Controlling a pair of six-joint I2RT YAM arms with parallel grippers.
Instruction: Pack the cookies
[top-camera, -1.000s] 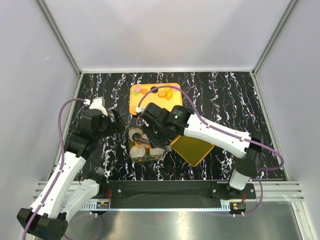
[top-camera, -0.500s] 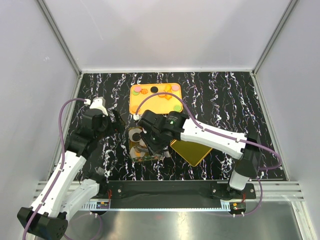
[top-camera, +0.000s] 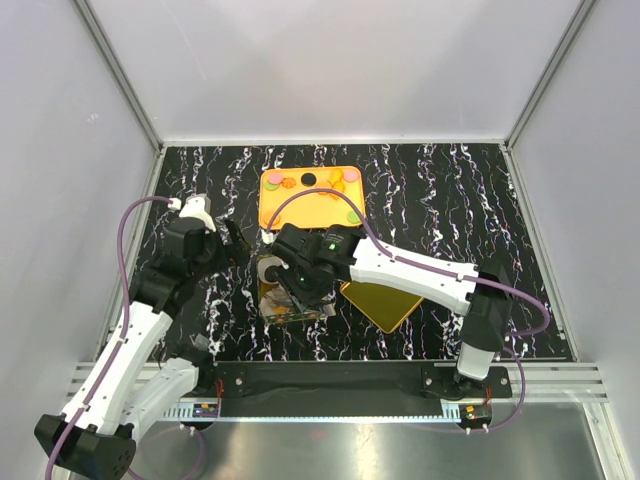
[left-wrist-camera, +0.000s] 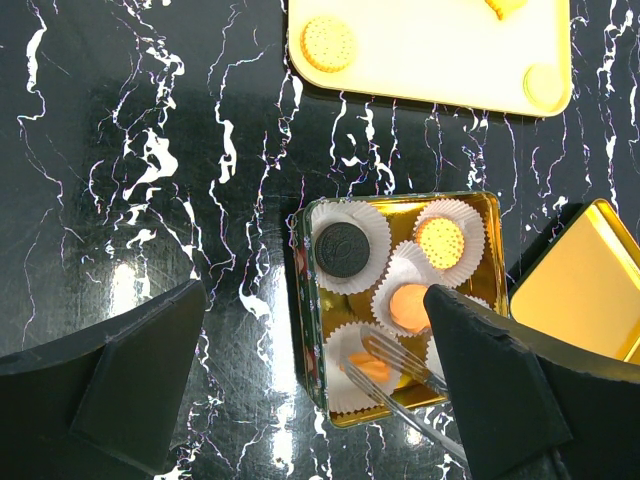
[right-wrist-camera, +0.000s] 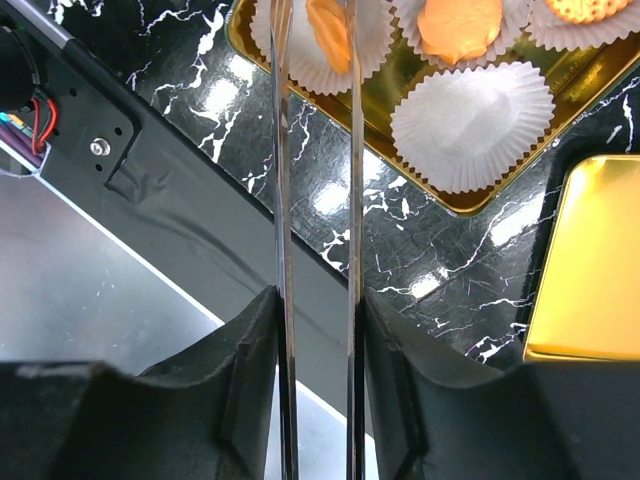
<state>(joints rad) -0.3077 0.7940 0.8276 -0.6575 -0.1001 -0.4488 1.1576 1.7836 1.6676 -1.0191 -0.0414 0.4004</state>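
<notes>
Gold metal tin, square with rounded corners and mirror-bright inside, stands on the black, white-veined surface. We enter its lining as pleated white paper cups, thin, light and easily dragged. The cookies are small flat discs. A matt black one, a pale dotted one and a smooth orange one each sit in a cup, and more lie loose on the glossy orange tray at twelve o'clock of the tin. A gold lid lies just beside the tin at four o'clock. The right claw is clamped on a pair of slim steel tongs, whose blades have opened around an orange cookie tilted on edge in a cup in a corner of the tin. The left claw is spread wide, holds nothing and hangs over the surface at nine o'clock of the tin. We judge the step in hand to be seating this cookie. We would have it laid flat inside the pleats, with the blades kept only a little open. The blades should then lift straight up, since polished steel may catch the paper and pull the cup out. One cup at the tin's rim is empty and looks next to be filled.
</notes>
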